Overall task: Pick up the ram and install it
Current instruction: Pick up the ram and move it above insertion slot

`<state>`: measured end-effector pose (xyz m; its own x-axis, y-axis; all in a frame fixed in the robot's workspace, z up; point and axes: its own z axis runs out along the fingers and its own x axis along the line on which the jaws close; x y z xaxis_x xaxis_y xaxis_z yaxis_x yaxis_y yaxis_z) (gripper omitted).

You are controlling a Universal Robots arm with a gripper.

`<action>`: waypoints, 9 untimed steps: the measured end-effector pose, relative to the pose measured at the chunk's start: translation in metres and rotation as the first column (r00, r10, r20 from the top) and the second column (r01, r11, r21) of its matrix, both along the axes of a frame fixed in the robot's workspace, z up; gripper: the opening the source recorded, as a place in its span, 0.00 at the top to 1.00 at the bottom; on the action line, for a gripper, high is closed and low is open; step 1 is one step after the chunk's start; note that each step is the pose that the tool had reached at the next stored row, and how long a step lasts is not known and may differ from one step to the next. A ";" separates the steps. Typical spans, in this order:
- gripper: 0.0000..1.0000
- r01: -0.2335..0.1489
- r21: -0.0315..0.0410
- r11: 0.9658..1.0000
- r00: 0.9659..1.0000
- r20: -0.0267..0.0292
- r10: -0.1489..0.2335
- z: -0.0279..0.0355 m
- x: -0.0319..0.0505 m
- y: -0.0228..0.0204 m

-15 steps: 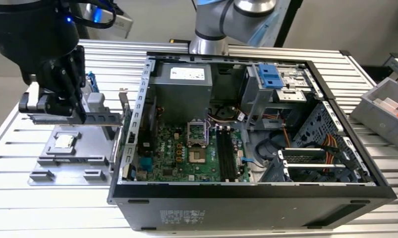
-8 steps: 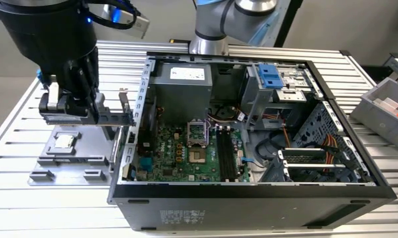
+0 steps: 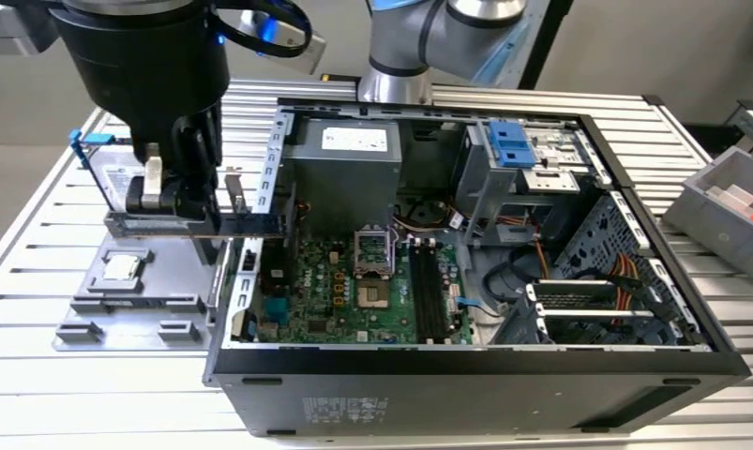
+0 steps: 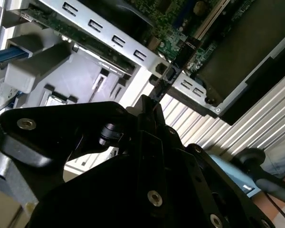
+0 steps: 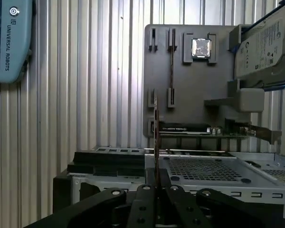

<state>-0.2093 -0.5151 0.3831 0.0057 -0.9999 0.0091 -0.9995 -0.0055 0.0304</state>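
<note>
Here, hand (image 4: 151, 103) clenched on ram (image 4: 173, 69), over gray tray (image 5: 180, 85) holding silver chip (image 5: 201, 47).

The ram (image 5: 155, 133) shows edge-on, its near end hidden inside the gripper (image 5: 155, 178). Hard drive (image 5: 263, 47) cut by picture edge. Bin (image 3: 716, 202), 3 o'clock of case (image 3: 476, 364), cropped.

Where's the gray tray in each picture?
Exterior view: gray tray at the exterior view's left, beside the computer case.
First wrist view: gray tray beyond the computer case, behind the ram.
Second wrist view: gray tray beside the computer case.
Shared landmark: the computer case.
</note>
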 end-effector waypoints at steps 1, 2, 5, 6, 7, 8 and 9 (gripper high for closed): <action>1.00 -0.001 0.000 1.000 1.000 0.000 0.001 0.0000 0.0034 0.0000; 1.00 -0.002 0.000 1.000 1.000 0.000 0.002 0.0000 0.0069 0.0000; 1.00 -0.004 0.000 1.000 1.000 -0.001 0.004 0.0000 0.0176 0.0000; 1.00 -0.005 0.000 1.000 1.000 -0.001 0.005 0.0000 0.0217 0.0000; 1.00 -0.006 0.000 1.000 1.000 -0.001 0.006 0.0000 0.0251 0.0000; 1.00 -0.007 0.000 1.000 1.000 -0.001 0.007 0.0000 0.0293 0.0000; 1.00 -0.007 0.000 1.000 1.000 -0.001 0.007 0.0000 0.0327 0.0000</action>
<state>-0.1765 -0.5151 0.3831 0.0128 -0.9999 0.0091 -0.9994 -0.0125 0.0310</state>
